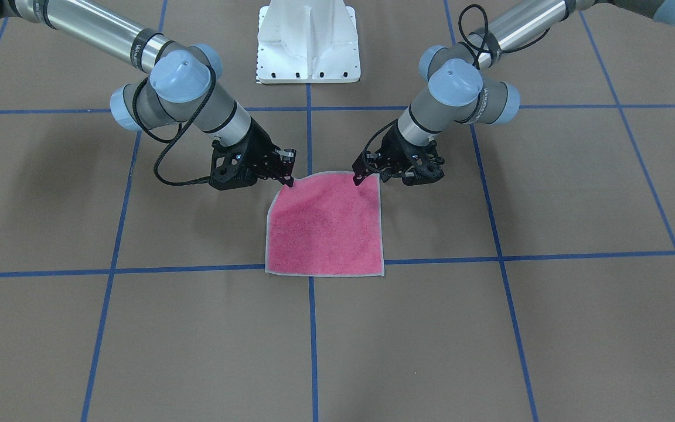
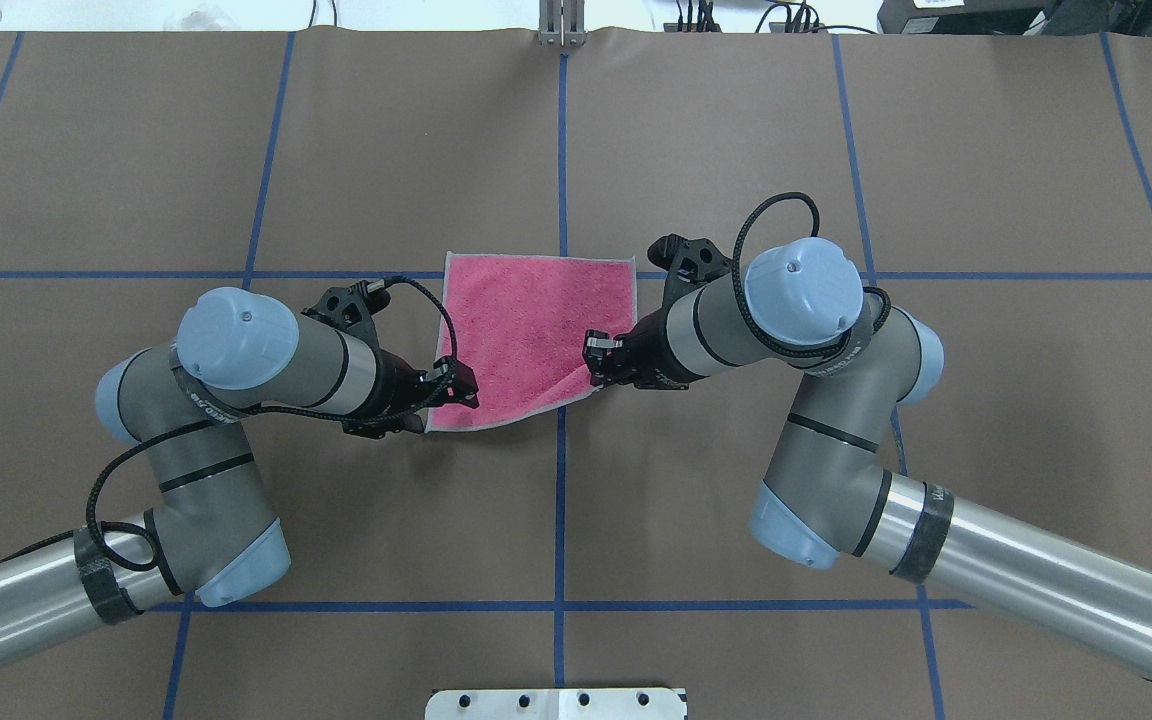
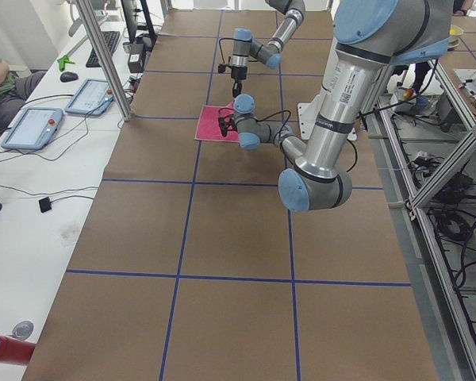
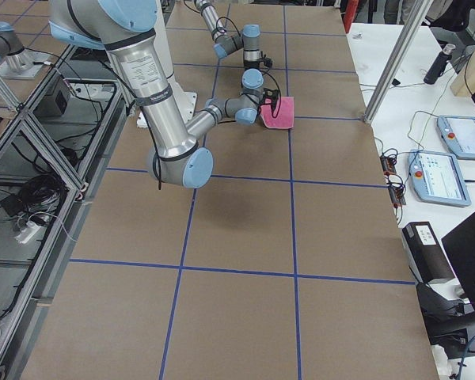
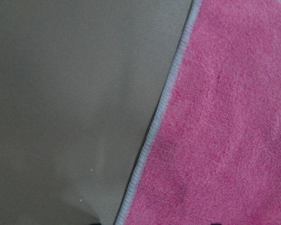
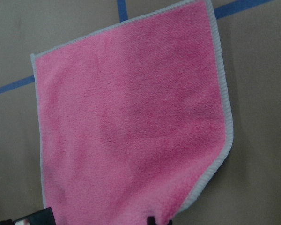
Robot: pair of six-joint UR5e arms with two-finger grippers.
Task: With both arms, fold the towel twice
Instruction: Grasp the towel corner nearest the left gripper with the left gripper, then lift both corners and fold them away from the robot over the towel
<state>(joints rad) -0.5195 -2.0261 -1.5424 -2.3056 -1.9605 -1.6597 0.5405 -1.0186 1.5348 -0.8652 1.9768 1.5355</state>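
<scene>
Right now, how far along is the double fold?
Done: no fold yet; the towel lies open, pink face up. In hand: the right gripper seems pinched on one of its two corners nearest the robot, the left gripper is still open, closing over the other, and the corner at the right gripper looks slightly lifted. Left: both folds.
</scene>
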